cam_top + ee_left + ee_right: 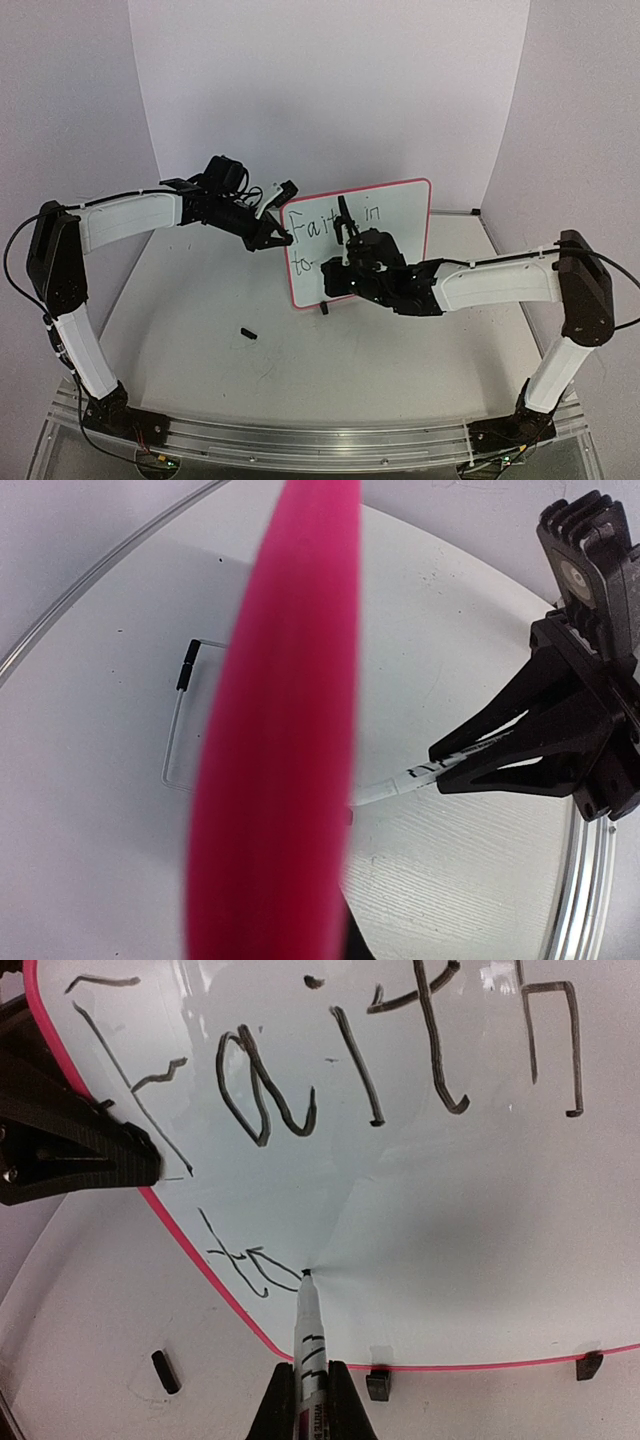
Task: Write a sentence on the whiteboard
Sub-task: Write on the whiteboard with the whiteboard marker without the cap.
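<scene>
Nearby, a small black piece lies on the table. Beyond it my right gripper is closed on a marker, its tip touching the board just after "to". The sentence reads only "Faith in to", so I judge most of it unwritten. The board stands upright mid-table, with my left gripper clamped on its left edge.
</scene>
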Motion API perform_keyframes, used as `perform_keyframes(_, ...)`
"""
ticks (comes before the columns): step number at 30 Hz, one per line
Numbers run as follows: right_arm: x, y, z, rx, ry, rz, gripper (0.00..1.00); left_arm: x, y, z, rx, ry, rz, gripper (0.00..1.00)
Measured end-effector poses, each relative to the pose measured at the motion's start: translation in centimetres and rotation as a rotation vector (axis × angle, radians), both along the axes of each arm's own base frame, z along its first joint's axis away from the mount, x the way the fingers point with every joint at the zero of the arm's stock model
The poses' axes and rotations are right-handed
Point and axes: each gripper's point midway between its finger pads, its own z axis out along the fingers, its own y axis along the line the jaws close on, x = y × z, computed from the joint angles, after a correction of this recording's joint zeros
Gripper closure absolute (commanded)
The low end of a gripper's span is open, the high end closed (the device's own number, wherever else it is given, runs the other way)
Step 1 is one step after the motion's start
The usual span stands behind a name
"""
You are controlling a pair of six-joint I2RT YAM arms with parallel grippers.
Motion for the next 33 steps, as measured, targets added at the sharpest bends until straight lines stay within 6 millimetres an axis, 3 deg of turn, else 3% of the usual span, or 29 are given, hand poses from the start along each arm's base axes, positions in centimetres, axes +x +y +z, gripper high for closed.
perform_keyframes(16,-0.01,0.0,-0.74,-0.018,0.018,-0.003,1.0,0.0,0.01,-0.01,0.0,0.0,0.0,1.0)
perform_keyframes(33,0.18,0.08,-0.19,-0.028,0.005,-0.003,1.0,0.0,0.01,-0.01,0.0,0.001,0.001,1.0)
